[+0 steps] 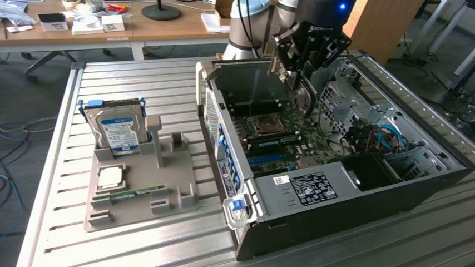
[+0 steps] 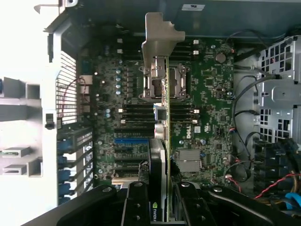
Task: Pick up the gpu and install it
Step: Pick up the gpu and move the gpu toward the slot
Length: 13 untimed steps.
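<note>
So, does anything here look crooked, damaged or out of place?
Nothing stands out. The graphics card sits straight between the fingers, edge-on above the motherboard of the open computer case. The hard drive stands on end in its grey holder beside the case.

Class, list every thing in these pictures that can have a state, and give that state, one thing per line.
gpu, held edge-on over the motherboard.
gripper, shut on the gpu.
computer case, side open.
hard drive, upright in the grey holder.
memory stick, standing on its long edge in the holder.
</note>
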Motion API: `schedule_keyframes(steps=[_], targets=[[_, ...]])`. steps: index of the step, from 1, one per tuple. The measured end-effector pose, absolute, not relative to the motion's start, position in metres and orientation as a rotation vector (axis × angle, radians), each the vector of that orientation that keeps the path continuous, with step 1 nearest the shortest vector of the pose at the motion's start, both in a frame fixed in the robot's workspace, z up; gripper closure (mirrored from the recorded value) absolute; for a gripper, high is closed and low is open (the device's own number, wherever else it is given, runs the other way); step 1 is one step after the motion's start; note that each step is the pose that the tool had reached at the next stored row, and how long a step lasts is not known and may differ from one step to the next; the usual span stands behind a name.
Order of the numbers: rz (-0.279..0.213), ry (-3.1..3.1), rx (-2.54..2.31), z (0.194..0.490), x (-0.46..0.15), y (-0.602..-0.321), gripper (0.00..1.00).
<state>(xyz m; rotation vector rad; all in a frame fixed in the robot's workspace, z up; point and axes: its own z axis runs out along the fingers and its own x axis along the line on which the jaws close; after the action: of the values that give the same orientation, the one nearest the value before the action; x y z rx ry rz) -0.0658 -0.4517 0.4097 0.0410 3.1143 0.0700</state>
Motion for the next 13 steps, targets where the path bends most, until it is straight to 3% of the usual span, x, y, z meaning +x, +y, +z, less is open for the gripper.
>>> schedule_keyframes(steps=[13], targets=[[0.070,3.114,0.041,0.410,-0.048,-0.451,0.73]])
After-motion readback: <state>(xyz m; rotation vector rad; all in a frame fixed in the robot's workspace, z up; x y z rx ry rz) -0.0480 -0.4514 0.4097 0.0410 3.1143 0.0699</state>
